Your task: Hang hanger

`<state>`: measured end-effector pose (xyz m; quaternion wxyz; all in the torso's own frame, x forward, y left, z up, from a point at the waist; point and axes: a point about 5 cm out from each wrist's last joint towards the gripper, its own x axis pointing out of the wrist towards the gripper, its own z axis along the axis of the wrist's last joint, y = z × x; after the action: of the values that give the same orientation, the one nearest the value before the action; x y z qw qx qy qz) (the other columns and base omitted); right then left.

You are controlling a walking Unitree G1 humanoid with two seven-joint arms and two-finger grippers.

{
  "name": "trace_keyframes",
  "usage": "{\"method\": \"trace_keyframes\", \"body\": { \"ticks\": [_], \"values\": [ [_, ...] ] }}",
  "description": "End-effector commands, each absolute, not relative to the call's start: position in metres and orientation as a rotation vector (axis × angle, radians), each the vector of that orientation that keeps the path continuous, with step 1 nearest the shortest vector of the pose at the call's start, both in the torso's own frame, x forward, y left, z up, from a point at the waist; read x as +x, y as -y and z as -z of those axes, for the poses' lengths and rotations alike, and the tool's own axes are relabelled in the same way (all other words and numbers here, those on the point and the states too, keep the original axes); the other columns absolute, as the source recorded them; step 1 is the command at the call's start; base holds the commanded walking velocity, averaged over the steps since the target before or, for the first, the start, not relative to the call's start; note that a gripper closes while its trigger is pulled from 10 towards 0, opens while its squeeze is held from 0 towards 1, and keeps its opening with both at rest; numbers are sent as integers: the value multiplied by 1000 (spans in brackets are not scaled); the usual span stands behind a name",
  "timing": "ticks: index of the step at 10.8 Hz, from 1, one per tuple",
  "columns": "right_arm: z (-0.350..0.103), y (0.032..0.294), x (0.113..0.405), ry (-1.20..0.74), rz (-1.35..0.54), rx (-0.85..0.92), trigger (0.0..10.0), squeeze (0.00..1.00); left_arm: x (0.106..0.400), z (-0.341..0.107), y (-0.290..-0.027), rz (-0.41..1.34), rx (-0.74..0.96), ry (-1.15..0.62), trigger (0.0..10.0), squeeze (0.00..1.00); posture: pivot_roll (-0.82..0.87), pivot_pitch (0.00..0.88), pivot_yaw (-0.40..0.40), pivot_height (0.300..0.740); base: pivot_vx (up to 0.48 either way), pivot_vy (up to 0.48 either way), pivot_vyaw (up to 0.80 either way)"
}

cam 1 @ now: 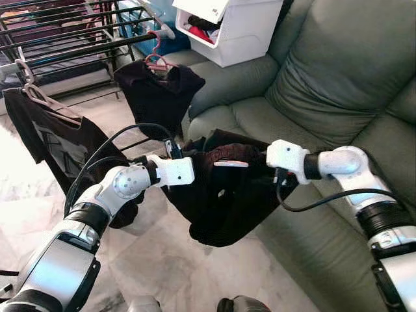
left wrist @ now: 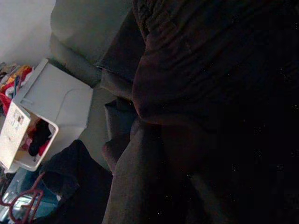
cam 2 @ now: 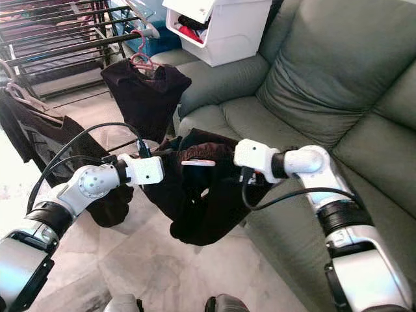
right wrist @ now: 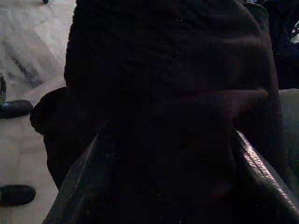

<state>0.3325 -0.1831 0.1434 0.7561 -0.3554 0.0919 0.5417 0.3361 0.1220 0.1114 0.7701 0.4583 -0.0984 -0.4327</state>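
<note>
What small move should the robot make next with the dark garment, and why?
Probably carry the garment left toward the rack. Both claws, left and right, hold it stretched beside the sofa, off the rack, where two garments already hang.

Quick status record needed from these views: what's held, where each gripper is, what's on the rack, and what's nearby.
held item: dark garment stretched between both grippers, pale hanger bar at its top
left gripper: at the garment's left edge, fingers hidden in cloth
right gripper: at the garment's right edge, fingers visible against the cloth
rack: drying rack ahead-left, carrying two dark garments, one on a pink hanger
nearby: grey-green sofa, white bin on it
</note>
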Motion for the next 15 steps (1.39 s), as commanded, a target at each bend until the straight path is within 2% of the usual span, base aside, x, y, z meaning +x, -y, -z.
{"method": "trace_keyframes", "body": {
  "ticks": [1, 2, 8, 12, 15],
  "values": [
    [-149, 186, 335, -227, -1196, -801, 2980, 0, 345, -127, -121, 885, 990, 268, 0, 0, -114, 0, -37, 740, 0, 0, 0],
    [-149, 187, 335, -233, -1194, -796, 0, 0, 344, -127, -120, 887, 988, 270, 0, 0, -114, 0, -37, 740, 0, 0, 0],
    [-129, 181, 324, -284, -1240, -751, 0, 0, 345, -128, -118, 887, 986, 273, 0, 0, -114, 0, -37, 740, 0, 0, 0],
    [-114, 167, 319, -231, -1168, -712, 0, 0, 344, -126, -117, 897, 984, 268, 0, 0, -114, 0, -39, 740, 0, 0, 0],
    [-101, 161, 308, -203, -1074, -593, 0, 0, 340, -118, -118, 905, 976, 247, 0, 0, -110, 0, -42, 740, 0, 0, 0]
  ]
}}
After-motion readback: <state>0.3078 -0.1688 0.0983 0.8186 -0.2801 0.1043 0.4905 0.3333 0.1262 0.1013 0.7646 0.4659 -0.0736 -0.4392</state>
